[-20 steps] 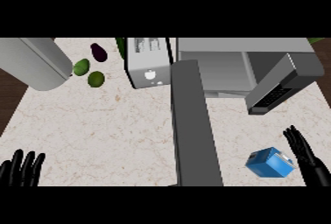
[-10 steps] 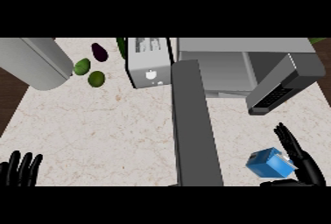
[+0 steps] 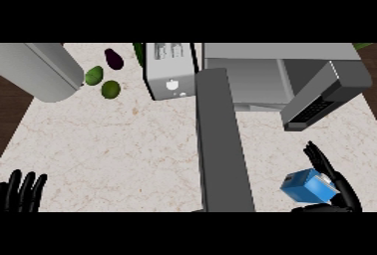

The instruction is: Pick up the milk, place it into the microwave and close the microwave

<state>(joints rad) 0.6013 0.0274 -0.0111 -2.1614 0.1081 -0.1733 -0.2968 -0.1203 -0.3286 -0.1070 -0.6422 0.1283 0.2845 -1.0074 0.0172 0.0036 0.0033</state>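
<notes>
The milk, a small blue carton with a white cap, sits tilted on the counter at the lower right. My right hand lies against its right side, fingers straight and pointing away from me, thumb showing just below the carton. The microwave stands open at the back right, with its long grey door jutting toward me down the middle and a dark keypad panel on its right. My left hand rests open at the lower left edge, fingers up.
A toaster stands left of the microwave. A big grey cylinder leans at the back left, with two green fruits and a dark eggplant beside it. The open door lies just left of the milk.
My right hand has moved left and closed in on the milk's right side, its thumb now coming under the carton. The carton has barely shifted. The left hand has stayed put.
</notes>
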